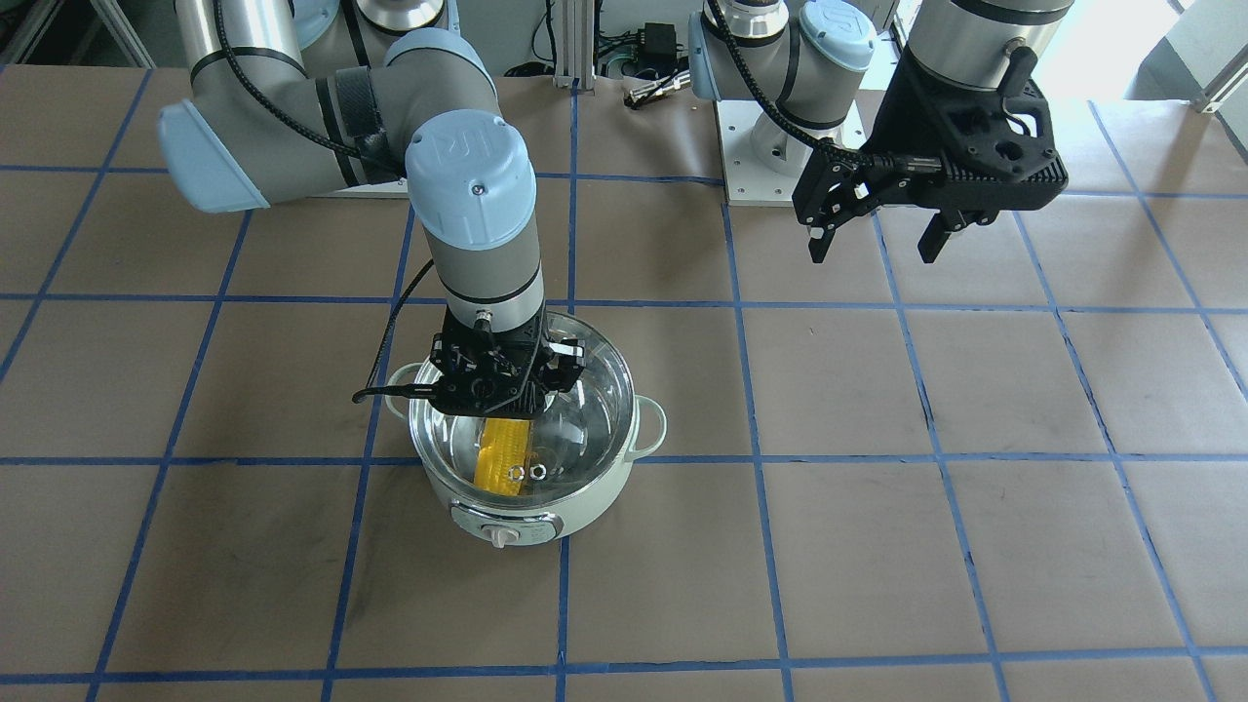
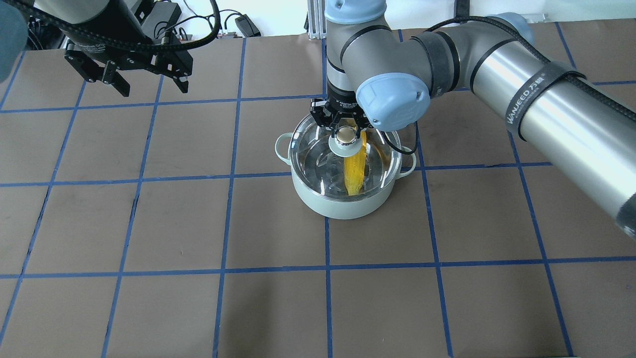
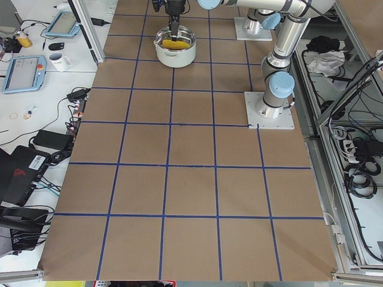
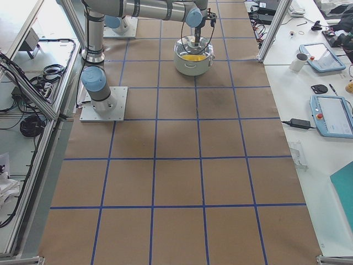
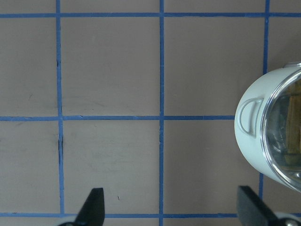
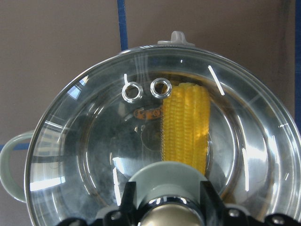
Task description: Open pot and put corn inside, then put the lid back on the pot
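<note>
Corn (image 6: 186,125) lay inside the pot (image 2: 343,206), under the glass lid (image 6: 84,141). The right gripper (image 6: 164,209) straddled the lid's knob (image 2: 346,133), whether clamped I could not tell. The left gripper (image 1: 875,252) hung with fingers apart, far aside.

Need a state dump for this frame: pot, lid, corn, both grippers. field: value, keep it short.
pot: upright, covered
lid: on the pot, looks seated on the rim
corn: inside the pot, lying under the glass
right gripper: over the pot's centre, fingers closed on the lid's knob
left gripper: open, empty, held off to the side, away from the pot
stage: lid back on, not yet released
</note>
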`<act>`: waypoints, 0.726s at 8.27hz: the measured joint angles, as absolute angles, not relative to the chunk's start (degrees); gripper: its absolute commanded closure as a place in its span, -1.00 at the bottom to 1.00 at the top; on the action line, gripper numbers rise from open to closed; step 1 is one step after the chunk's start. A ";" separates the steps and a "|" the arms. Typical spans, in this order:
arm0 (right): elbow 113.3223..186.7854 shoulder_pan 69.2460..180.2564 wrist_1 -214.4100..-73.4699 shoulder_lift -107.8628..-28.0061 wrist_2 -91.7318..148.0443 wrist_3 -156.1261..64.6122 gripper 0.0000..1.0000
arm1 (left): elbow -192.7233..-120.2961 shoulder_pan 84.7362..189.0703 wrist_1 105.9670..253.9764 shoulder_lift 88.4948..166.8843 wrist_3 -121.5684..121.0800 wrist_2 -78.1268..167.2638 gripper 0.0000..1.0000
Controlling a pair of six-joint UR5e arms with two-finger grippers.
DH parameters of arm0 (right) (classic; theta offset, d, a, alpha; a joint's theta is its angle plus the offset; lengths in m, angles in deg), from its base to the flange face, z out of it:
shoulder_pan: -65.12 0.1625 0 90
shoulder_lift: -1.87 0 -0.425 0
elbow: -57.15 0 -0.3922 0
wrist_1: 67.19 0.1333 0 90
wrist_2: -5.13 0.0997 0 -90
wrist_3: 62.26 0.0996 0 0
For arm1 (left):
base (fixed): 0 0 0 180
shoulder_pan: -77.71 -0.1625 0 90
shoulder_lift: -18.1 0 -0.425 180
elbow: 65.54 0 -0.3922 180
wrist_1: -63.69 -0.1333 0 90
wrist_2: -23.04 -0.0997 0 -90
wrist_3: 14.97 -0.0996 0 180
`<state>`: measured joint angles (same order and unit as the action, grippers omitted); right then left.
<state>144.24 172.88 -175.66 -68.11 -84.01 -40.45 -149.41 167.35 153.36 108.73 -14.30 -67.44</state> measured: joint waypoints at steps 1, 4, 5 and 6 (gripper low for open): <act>144.23 172.88 -175.66 -67.97 -84.52 -40.45 -0.83 | -149.41 167.36 153.38 108.76 -14.42 -67.45 -1.00; 144.77 172.86 -175.61 -68.04 -85.02 -40.34 -1.00 | -149.63 167.32 153.43 109.11 -14.83 -67.53 -1.00; 145.06 172.87 -175.58 -68.38 -84.96 -40.36 -1.00 | -149.63 167.30 153.43 109.16 -14.86 -67.55 -1.00; 145.20 172.87 -175.51 -69.49 -84.94 -40.54 -1.00 | -149.75 167.28 153.43 109.20 -14.88 -67.53 -1.00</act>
